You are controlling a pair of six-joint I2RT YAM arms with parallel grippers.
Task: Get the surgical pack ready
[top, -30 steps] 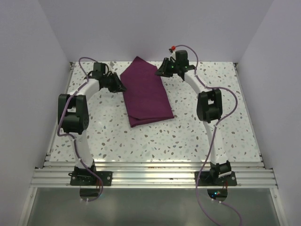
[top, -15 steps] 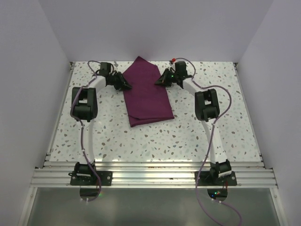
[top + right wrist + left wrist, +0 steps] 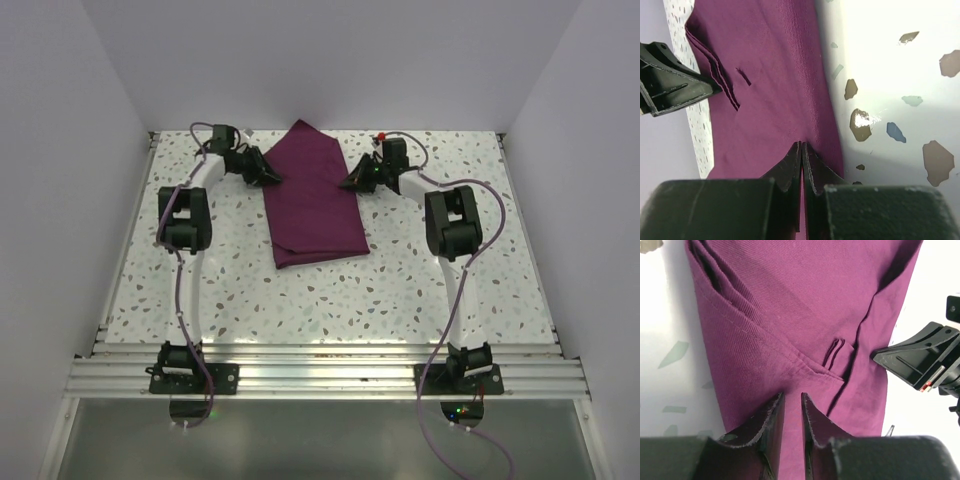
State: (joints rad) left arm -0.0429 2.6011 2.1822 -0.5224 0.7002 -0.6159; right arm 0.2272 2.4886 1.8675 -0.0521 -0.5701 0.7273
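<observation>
1. the left gripper sits over the left edge of the folded plum cloth bundle, jaws narrowly apart; i cannot tell if a layer is caught.
2. the bundle lies far-centre on the speckled table, flanked on both sides, probably for unfolding.
3. the right gripper is clenched at the bundle's right edge; whether it pinches fabric is unclear. only cloth lies between the grippers.
</observation>
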